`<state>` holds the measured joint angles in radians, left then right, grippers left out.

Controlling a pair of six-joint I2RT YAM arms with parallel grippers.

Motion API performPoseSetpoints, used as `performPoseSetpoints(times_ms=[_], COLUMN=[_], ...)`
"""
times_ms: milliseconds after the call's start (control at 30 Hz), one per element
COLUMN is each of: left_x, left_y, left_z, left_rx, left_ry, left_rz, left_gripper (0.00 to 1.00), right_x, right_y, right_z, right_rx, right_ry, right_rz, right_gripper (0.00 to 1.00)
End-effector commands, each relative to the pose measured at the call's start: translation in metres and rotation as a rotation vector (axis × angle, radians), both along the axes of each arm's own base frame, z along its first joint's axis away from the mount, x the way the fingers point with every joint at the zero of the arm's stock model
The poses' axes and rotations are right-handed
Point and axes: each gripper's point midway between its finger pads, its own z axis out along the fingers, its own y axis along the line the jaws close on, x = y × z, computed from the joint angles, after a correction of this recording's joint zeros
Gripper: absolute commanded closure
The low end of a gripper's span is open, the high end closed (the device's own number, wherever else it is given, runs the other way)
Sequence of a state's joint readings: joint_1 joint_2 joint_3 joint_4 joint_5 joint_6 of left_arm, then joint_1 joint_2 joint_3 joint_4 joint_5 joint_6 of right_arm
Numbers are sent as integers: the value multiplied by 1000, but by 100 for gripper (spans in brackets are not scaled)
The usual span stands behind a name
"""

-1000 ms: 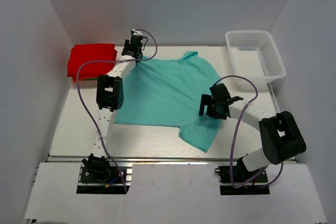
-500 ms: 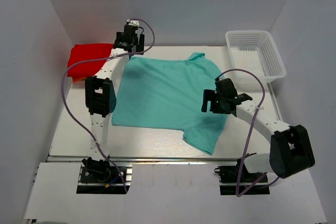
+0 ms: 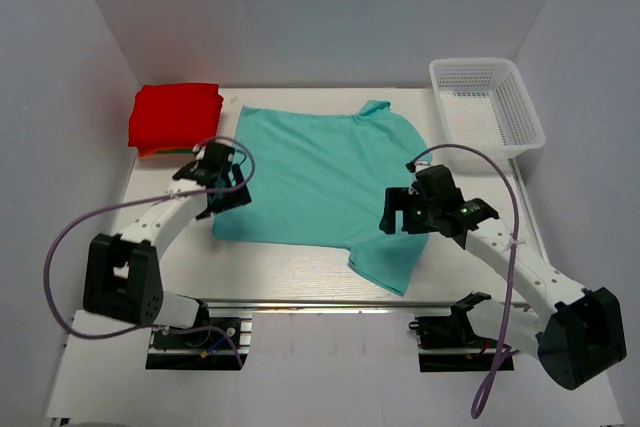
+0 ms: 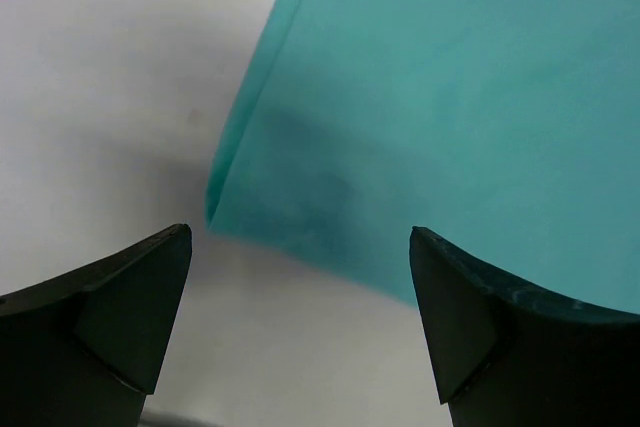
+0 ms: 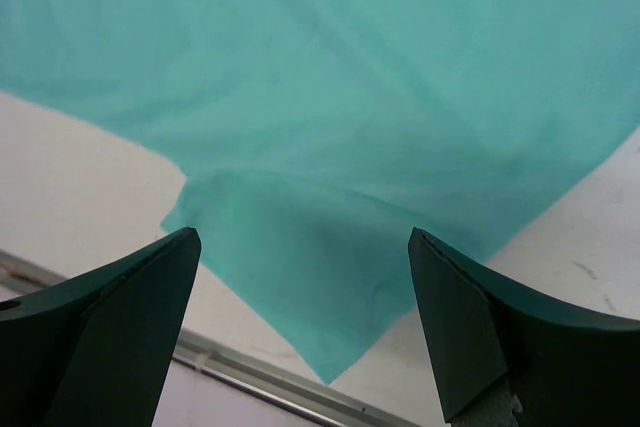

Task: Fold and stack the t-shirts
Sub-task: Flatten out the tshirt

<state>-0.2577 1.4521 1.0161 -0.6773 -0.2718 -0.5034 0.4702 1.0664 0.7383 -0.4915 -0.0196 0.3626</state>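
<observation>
Teal t-shirt (image 3: 320,172) lies spread flat on the middle of the counter (image 3: 290,272). Its collar (image 3: 366,107) is toward 3 o'clock, its straight left edge runs from 12 to 6 o'clock, and a sleeve (image 3: 385,265) pokes out at 5 o'clock toward the near rim. Over the shirt's 7 o'clock corner (image 4: 228,209) hangs the left pincer (image 3: 225,187), fingers spread wide with nothing between them. In its wrist view the corner sits just ahead, a little left of the gap's middle. Over the sleeve hangs the right pincer (image 3: 400,209), equally spread and empty, with the sleeve's tip pointing toward 6 o'clock. Each arm is nearer its own side, so the next move is probably a grasp along the near edge and a lift toward 12 o'clock. At 10 o'clock sits the folded red t-shirt (image 3: 175,115), just beside the teal one's far-left corner. At 2 o'clock is the white basket (image 3: 520,97). Neither seems to stand in the way.
</observation>
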Motion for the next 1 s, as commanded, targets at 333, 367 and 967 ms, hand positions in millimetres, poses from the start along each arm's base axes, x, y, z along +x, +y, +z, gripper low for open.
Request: performPoseSetpoints(times_ms=[333,367,967], left_x=[-74,-72,-64], left_y=[43,46,35], left_z=[-33,-35,-77], left_rx=[-108,-107,-207], left_ry=[-106,-105,-34], left_rz=[346,359,288], left_gripper=[25,28,100], right_x=[-77,-83,-101], right_y=[21,21,-2], right_z=[-46,-51,-71], right_rx=[-106,-110,-209], right_ry=[150,157,232], right_rz=[138,145,10], right_gripper=[10,10,10])
